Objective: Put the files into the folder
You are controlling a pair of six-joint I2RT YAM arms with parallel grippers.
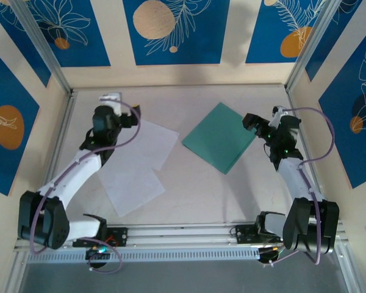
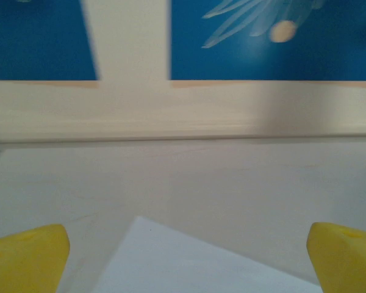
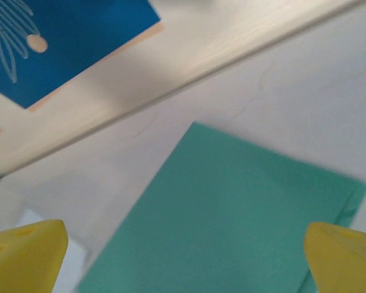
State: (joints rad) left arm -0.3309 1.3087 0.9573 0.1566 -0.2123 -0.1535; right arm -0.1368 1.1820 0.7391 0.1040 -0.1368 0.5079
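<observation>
The teal-green folder (image 1: pixel 219 137) lies shut and flat on the table, right of centre, turned like a diamond. It also fills the space ahead of my right gripper (image 3: pixel 186 256), which hovers open by the folder's (image 3: pixel 244 213) right corner (image 1: pixel 251 121). Two white files lie left of centre: the far sheet (image 1: pixel 151 143) and the near sheet (image 1: pixel 134 189), slightly overlapping. My left gripper (image 1: pixel 128 119) is open above the far sheet's back corner. That sheet's corner (image 2: pixel 189 262) shows between the yellow fingertips (image 2: pixel 30 253) of my left gripper (image 2: pixel 186 256), with nothing held.
A cream back wall with blue panels (image 1: pixel 171 30) and metal frame posts (image 1: pixel 67 91) close in the table on three sides. Bare tabletop (image 1: pixel 201 189) stretches between the sheets and the near rail (image 1: pixel 183 232).
</observation>
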